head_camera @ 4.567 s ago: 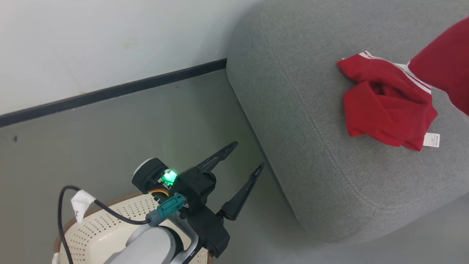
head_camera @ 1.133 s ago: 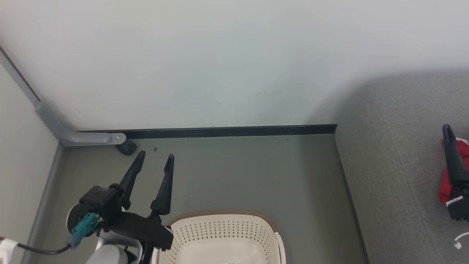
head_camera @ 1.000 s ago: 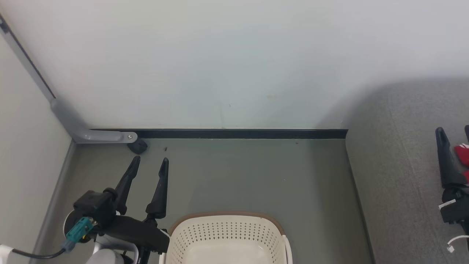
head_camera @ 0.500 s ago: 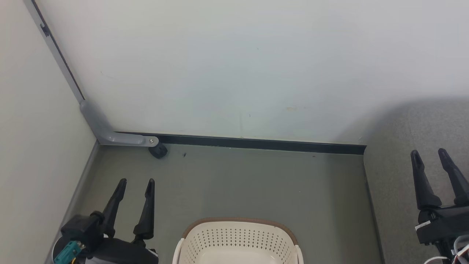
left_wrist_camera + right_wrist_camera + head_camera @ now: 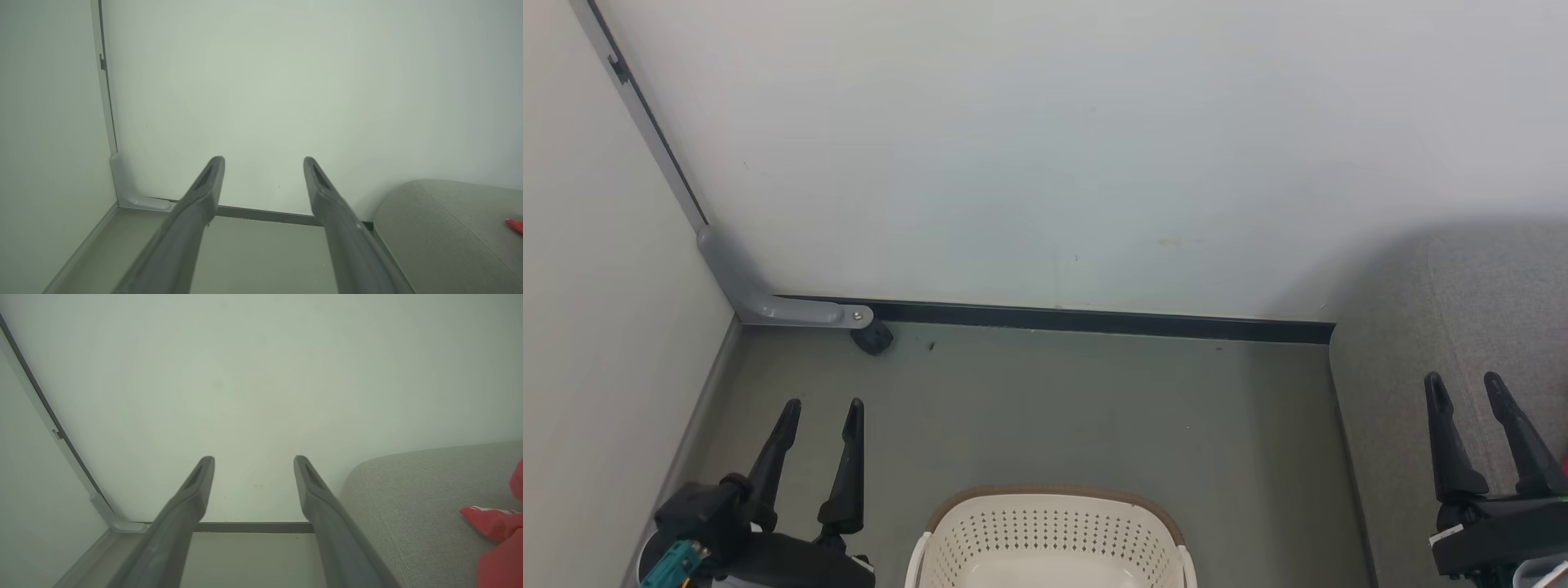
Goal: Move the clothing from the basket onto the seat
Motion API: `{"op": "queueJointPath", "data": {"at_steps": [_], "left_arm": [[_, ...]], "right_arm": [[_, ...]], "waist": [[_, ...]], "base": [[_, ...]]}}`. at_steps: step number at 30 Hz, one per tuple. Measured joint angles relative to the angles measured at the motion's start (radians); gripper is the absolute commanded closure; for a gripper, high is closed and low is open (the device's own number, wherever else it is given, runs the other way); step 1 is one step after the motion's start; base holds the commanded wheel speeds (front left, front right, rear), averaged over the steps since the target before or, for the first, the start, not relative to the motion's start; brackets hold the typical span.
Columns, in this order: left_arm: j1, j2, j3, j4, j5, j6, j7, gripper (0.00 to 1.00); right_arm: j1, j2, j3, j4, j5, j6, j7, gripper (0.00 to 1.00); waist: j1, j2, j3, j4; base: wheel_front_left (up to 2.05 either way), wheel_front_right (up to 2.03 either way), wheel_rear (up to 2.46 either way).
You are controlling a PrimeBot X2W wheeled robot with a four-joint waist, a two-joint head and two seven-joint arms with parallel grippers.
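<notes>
A pale wall (image 5: 1045, 147) filled the back, meeting a grey-green floor (image 5: 1054, 408) along a dark skirting strip (image 5: 1094, 320). The grey fabric seat (image 5: 1462, 310) stood against that wall on the robot's right, its rounded corner by the end of the strip. The cream perforated basket (image 5: 1054, 492), with its brown rim, sat on the floor at the bottom middle of the head view, beside the seat and apart from it. The red clothing (image 5: 496, 528) lay on the seat, its white bands showing at the right edge of the right wrist view, well apart from the basket. The left pincer (image 5: 823, 406) hung over the floor to the left of the basket, its fingers moderately apart with nothing between them. The right pincer (image 5: 1463, 380) hung over the seat's near edge, likewise parted and empty. A grey bracket (image 5: 768, 306) sat in the wall corner, with a small dark knob (image 5: 872, 337) just beside it.
</notes>
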Motion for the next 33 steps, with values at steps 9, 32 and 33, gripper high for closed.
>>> {"op": "queueJointPath", "data": {"at_steps": [9, 32, 33], "left_arm": [[0.001, 0.0, 0.002, -0.006, 0.005, 0.001, -0.007, 0.0], [0.018, -0.014, -0.007, 0.023, 0.006, -0.001, -0.007, 1.0], [0.028, -0.02, -0.011, 0.035, 0.006, -0.001, -0.007, 1.0]], "right_arm": [[0.002, 0.017, -0.02, 0.0, -0.024, 0.009, 0.0, 0.0], [0.017, 0.076, -0.045, 0.042, -0.054, 0.045, 0.002, 1.0], [0.027, 0.087, -0.04, 0.053, -0.054, 0.045, 0.003, 1.0]], "waist": [[0.0, 0.0, 0.007, -0.003], [0.0, 0.0001, 0.01, -0.004], [0.0, 0.0, 0.01, -0.004]], "base": [[0.0, 0.0, 0.0], [0.0, 0.0, 0.0], [0.0, 0.0, 0.0]]}}
